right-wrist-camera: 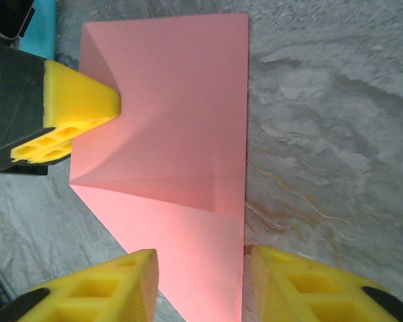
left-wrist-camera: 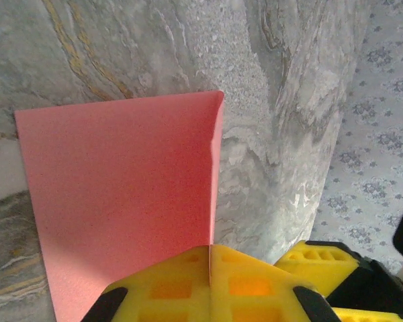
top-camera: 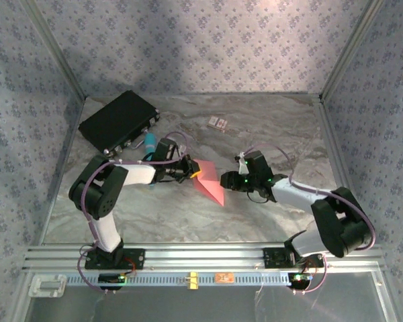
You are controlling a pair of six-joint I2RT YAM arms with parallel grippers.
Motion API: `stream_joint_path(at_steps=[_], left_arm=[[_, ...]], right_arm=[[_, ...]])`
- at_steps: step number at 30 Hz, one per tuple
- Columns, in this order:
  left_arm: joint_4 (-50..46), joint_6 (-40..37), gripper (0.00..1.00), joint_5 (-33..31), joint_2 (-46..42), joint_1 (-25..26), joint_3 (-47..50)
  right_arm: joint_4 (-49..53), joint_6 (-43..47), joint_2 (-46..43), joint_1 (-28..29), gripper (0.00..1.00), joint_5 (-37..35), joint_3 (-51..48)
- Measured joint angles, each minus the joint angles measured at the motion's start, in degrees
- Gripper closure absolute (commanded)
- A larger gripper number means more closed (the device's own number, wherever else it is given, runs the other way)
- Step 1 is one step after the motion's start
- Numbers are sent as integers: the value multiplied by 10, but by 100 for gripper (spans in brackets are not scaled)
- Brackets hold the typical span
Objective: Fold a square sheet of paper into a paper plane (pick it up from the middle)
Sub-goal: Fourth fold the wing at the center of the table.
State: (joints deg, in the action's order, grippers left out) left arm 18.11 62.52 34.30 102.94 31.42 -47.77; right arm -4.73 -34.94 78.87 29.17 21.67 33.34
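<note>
The marble table has open room from 3 to 6 o'clock of the work, and the walls stand well apart from it. The black case at 10 o'clock is the nearest bulky obstacle. The salmon-pink sheet of paper lies mid-table between the arms. It is partly folded, with diagonal creases and one pointed end, but is not yet a slim dart, so the narrowing folds seem left to do. The left gripper pinches a raised fold, its fingers closed on it. The right gripper straddles the sheet's near end, fingers apart. A teal marker lies at 11 o'clock and a small patterned card at 12.
</note>
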Motion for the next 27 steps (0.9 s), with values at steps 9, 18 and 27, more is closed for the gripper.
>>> stream_joint_path(at_steps=[9,18,27], left_arm=[[1,20,86,-41,-21,37,30],[-1,18,78,-41,-26,37,19],[-3,5,84,-30,-24,36,-5]], right_arm=[[55,33,-83,27,53,-57,-6],[55,92,-137,74,53,-151,-57],[24,202,-151,166,55,-212,-91]])
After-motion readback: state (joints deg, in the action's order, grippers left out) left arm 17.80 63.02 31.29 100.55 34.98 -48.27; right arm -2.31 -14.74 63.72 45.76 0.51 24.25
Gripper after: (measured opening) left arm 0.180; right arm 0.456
